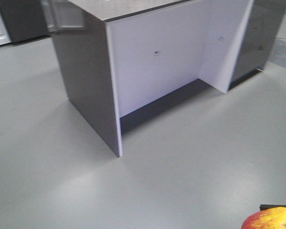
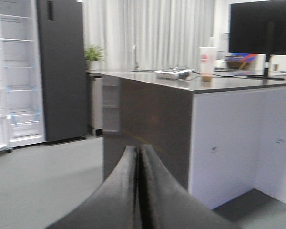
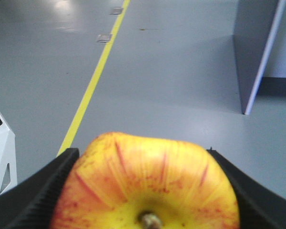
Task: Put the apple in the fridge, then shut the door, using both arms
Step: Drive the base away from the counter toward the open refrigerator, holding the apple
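The apple (image 3: pixel 143 186), yellow with red streaks and its stem end facing the camera, sits between the black ribbed fingers (image 3: pixel 52 186) of my right gripper (image 3: pixel 143 155), which is shut on it. In the front view, the apple (image 1: pixel 269 220) shows only at the bottom right corner, low over the grey floor. My left gripper (image 2: pixel 138 149) is shut with nothing in it, its fingers pressed together. Far off at the left of the left wrist view, the fridge (image 2: pixel 62 71) stands open, showing a white interior (image 2: pixel 21 86) with shelves and blue tape. A white strip at the frame's left edge may be the door; I cannot tell.
A dark grey island counter (image 1: pixel 86 81) with a white panel (image 1: pixel 157 62) stands straight ahead. On its top (image 2: pixel 229 85) are a cup (image 2: pixel 207 59), a monitor (image 2: pixel 262 28) and small items. A yellow line (image 3: pixel 90 86) runs along the floor. A white object (image 3: pixel 0 157) sits at the right wrist view's left.
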